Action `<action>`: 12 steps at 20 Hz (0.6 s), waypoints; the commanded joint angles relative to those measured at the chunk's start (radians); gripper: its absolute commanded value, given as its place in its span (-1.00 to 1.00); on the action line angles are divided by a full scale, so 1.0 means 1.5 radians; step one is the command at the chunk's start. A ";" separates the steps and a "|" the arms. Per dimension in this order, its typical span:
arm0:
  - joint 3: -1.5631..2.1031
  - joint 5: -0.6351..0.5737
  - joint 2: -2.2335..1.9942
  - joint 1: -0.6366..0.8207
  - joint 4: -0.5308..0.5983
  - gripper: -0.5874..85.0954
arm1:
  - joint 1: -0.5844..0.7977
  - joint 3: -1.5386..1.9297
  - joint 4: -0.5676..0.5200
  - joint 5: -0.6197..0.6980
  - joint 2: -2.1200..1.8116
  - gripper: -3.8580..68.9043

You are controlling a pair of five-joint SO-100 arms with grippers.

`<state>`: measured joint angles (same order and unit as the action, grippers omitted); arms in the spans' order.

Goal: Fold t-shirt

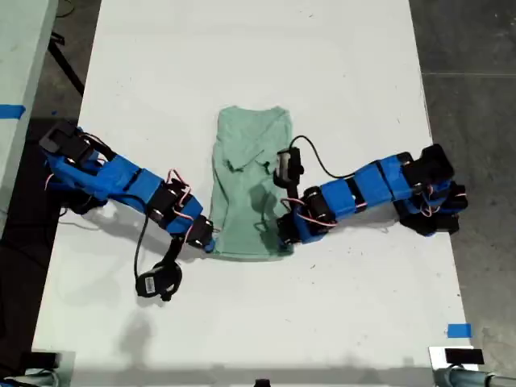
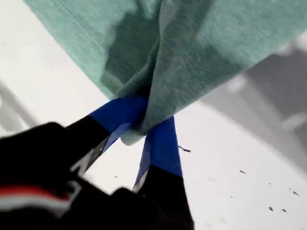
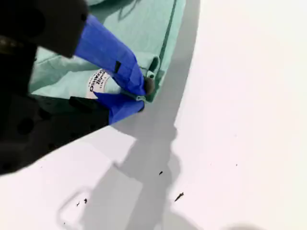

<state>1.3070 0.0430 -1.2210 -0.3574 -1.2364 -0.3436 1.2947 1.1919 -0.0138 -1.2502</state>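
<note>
The pale mint-green t-shirt (image 1: 246,185) lies on the white table (image 1: 347,72), folded into a narrow strip with its neck at the far end. My first gripper (image 1: 211,243) comes in from the exterior view's left and is shut on the near corner there; its blue fingers (image 2: 163,148) pinch a raised bunch of the t-shirt (image 2: 201,57). My second gripper (image 1: 286,240) reaches in from the exterior view's right. It is shut on the other near corner of the t-shirt (image 3: 139,28), beside a white label (image 3: 98,82).
Dark floor (image 1: 468,97) borders the table on both sides of the exterior view. A blue tape mark (image 1: 459,330) sits near the table's front corner on the exterior view's right, with a black device (image 1: 461,355) just below it. A pale surface (image 1: 20,48) stands at that view's far left.
</note>
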 commanded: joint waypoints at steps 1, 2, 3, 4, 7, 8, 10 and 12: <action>-0.093 -0.031 -0.061 -0.001 -0.039 -0.99 | 0.024 -0.062 0.013 0.029 -0.067 -0.92; -0.096 -0.056 -0.080 0.024 -0.042 -0.99 | 0.050 -0.062 0.013 0.050 -0.081 -0.92; -0.096 -0.085 -0.099 0.059 -0.055 -0.99 | 0.082 -0.062 0.017 0.072 -0.094 -0.92; -0.096 -0.121 -0.114 0.105 -0.070 -0.99 | 0.116 -0.062 0.018 0.097 -0.102 -0.92; -0.099 -0.247 -0.116 0.252 -0.075 -0.99 | 0.223 -0.073 0.016 0.181 -0.110 -0.92; -0.112 -0.285 -0.105 0.297 -0.076 -0.99 | 0.259 -0.081 0.015 0.212 -0.107 -0.92; -0.151 -0.350 -0.066 0.390 -0.103 -0.99 | 0.329 -0.089 0.012 0.276 -0.106 -0.92; -0.167 -0.404 -0.038 0.472 -0.104 -0.99 | 0.396 -0.100 0.006 0.336 -0.097 -0.92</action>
<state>1.1290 -0.4955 -1.2778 0.2362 -1.3837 0.1626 1.2287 1.2164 0.4065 -1.3315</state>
